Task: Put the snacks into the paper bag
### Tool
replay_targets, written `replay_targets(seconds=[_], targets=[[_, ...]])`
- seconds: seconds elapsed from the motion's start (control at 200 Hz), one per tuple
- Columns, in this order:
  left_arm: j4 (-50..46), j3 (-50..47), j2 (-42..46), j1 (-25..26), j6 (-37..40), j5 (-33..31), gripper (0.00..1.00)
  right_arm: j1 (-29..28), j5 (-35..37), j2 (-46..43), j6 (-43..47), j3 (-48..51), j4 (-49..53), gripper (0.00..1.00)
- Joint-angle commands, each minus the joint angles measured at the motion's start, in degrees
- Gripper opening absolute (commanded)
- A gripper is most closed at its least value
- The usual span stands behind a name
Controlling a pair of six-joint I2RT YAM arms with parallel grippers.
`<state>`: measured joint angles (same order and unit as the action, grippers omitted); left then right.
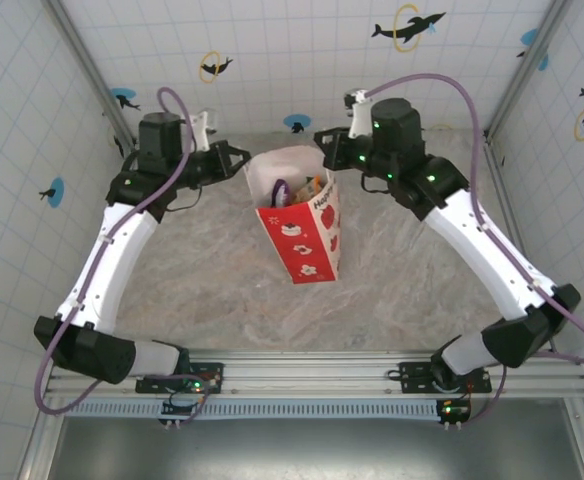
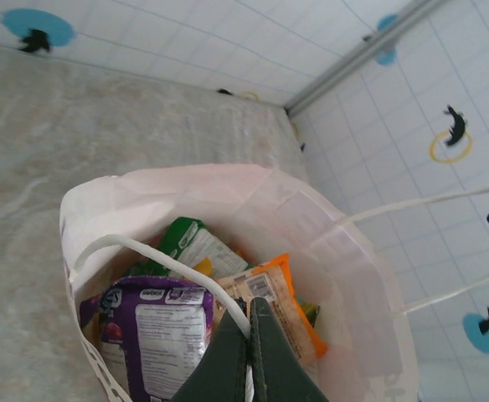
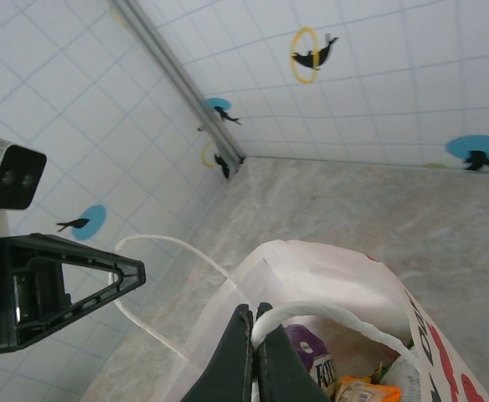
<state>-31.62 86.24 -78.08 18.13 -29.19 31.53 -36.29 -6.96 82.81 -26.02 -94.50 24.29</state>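
As both arms flank the paper bag (image 1: pixel 307 245) | left hand (image 2: pixel 249 322) pinches one handle (image 2: pixel 177 264) | right hand (image 3: pixel 254 325) pinches the other

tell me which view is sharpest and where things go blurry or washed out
Top external: sharpest, light even, the paper bag throwing barely any shadow on the table. Left wrist: left gripper soft, too near the lens; purple packet clearer; bag's white inside washed out. Right wrist: right gripper likewise blurred, bag rim glaring white, wall tiles sharp.
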Motion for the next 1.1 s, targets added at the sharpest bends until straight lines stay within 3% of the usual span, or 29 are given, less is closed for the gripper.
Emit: replay_targets(seconds=[0.0,0.22,0.265,0.325,0.38,0.595,0.776,0.826,0.866,0.911,0.936,1.096], targets=[[5.6,1.9,-1.0,3.4,-1.7,-1.3,0.0,1.9,2.0,-6.4,1.4,3.7,-2.1,0.0],[7.3,-1.9,-0.8,6.7,-2.0,-3.5,0.0,9.6,-2.7,-14.9,1.2,19.5,-4.1,0.0],[7.7,-3.3,-0.4,7.6,-2.3,-3.5,0.0,11.7,-4.0,-16.2,0.6,22.2,-3.9,0.12],[7.2,-3.9,-0.2,7.6,-2.4,-3.8,0.26,13.4,-5.5,-17.3,0.4,23.6,-3.2,0.3],[6.5,-4.1,0.2,7.7,-2.3,-4.2,0.48,13.9,-5.8,-18.3,1.3,24.0,-2.5,0.39],[5.5,-4.9,3.0,6.8,-1.8,-9.8,0.6,16.5,-5.8,-21.2,5.0,22.6,1.4,0.52],[5.9,-8.7,8.8,-3.3,-1.8,-13.7,0.79,21.1,-6.0,-23.1,7.0,22.8,4.0,0.57],[7.2,-11.4,11.3,-6.1,-1.3,-15.6,0.97,22.7,-6.0,-23.6,7.5,23.5,4.0,0.58],[9.0,-14.3,13.4,-8.7,-0.7,-17.2,0.98,23.7,-5.0,-24.2,8.3,24.5,3.8,0.6],[11.0,-17.8,15.7,-11.0,-0.1,-19.6,0.98,24.2,-2.5,-25.3,9.8,26.0,3.0,0.72],[12.3,-19.6,16.8,-11.9,0.5,-21.5,0.98,24.4,-0.7,-26.0,10.9,27.4,2.3,0.99],[23.2,-35.7,23.2,-12.6,7.7,-37.4,0.98,26.8,7.0,-30.5,13.8,38.8,-5.6,0.97]])
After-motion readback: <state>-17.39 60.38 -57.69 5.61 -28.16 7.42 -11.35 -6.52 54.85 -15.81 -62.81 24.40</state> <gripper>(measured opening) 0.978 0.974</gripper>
